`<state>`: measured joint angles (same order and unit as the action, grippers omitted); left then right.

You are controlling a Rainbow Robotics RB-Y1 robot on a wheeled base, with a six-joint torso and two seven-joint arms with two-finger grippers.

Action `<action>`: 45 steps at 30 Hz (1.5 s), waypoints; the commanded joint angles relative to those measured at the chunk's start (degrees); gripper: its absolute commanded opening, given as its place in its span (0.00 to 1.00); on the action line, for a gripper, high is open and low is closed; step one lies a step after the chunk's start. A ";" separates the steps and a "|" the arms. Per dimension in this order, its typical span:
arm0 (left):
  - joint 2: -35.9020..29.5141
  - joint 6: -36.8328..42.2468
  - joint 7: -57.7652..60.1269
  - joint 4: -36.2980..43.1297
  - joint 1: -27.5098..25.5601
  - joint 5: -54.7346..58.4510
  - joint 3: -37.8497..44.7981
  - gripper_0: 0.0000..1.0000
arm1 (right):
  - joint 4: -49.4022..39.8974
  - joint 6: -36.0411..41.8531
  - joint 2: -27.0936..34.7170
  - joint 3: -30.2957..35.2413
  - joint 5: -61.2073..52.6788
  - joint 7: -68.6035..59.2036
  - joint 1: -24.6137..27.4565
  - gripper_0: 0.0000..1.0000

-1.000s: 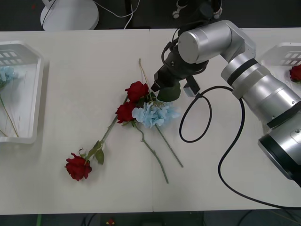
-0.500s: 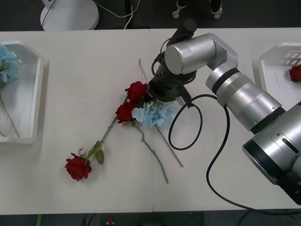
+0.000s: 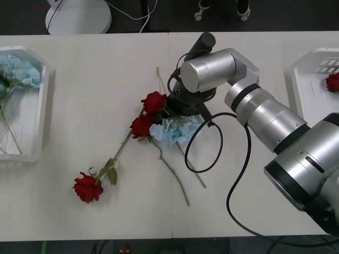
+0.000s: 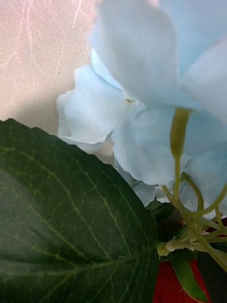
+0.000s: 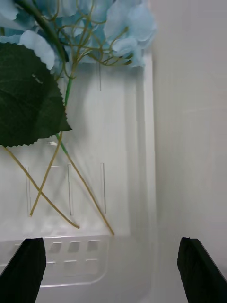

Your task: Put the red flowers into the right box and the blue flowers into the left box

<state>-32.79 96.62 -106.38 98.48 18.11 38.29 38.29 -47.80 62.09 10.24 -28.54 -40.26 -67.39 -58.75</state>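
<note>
The right gripper (image 3: 170,107) is being lowered further onto the mid-table cluster; it is fully open. A blue flower (image 3: 174,130) is lying just beneath it, two red flowers (image 3: 153,101) touching alongside. More blue blooms (image 3: 20,69) are now showing in the left box (image 3: 38,111), below the left gripper (image 5: 111,258), whose fingers are spread wide and empty. A pickup is judged imminent.

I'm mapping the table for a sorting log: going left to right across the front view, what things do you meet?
Left box holding blue flowers → lone red rose → two red roses → blue flower on the table → right arm → right box holding a red rose.
</note>
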 commanded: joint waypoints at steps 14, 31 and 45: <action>-1.40 -6.45 4.86 7.51 1.23 6.00 -24.76 1.00 | 2.36 -0.66 -2.50 0.16 1.32 4.11 -2.95 0.38; 12.66 -5.57 -9.99 5.58 4.39 -9.73 -35.92 1.00 | 3.50 -0.30 -1.54 0.16 1.68 6.40 -3.03 0.00; 18.29 -10.49 -10.08 6.20 -2.37 -18.08 -44.36 1.00 | -1.68 15.25 15.34 4.81 -10.10 46.56 -6.90 0.00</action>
<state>-15.04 88.94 -116.00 103.52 19.08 21.06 -4.05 -44.73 74.81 19.38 -24.37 -47.94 -30.08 -62.39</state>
